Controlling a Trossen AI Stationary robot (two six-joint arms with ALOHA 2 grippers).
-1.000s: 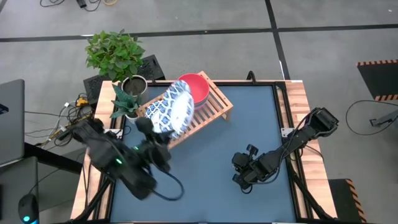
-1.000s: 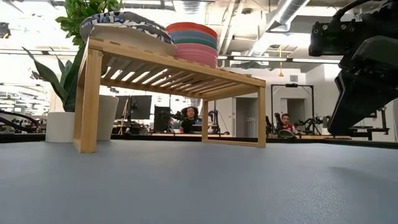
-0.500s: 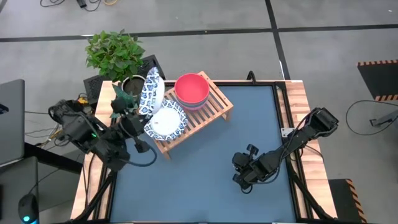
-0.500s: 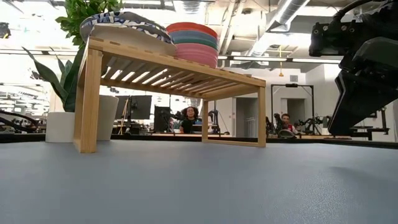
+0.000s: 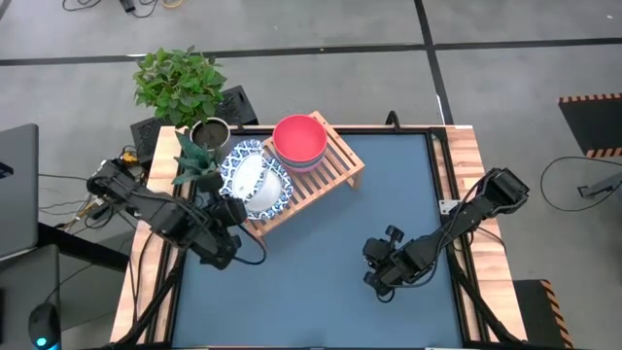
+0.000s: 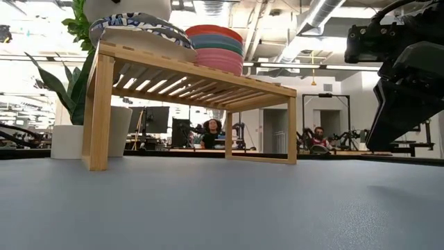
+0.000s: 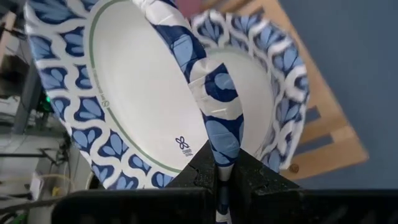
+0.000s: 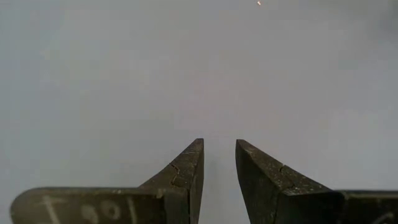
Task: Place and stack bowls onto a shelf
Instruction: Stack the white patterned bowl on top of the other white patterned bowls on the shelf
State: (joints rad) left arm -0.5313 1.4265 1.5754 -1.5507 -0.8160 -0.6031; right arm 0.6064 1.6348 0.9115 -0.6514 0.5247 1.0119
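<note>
The shallow white dish with a blue patterned rim has come down over the last second. Before, it was held high above the low shelf of light wooden slats, then it stood nearly upright at the shelf's 9 o'clock end. Now it leans over the matching patterned dishes already lying at that end. In the low view its pale underside has newly appeared above that pile, where only the pile's rim showed before.

The left gripper sits at about 9 o'clock from the table's middle, just beside the shelf's near corner. In the left wrist view its fingers are pressed together on the dish's rim, which runs edge-on between them.

The pile of plain round bowls with the red one on top sits at the shelf's other end, unchanged.

The right gripper has not moved. It rests low at about 4 o'clock on the dark blue tabletop, its fingers slightly spread and holding nothing.

The dish looks close to being set down. It is still tilted, though, so it probably needs levelling onto the pile before it can be released.
</note>
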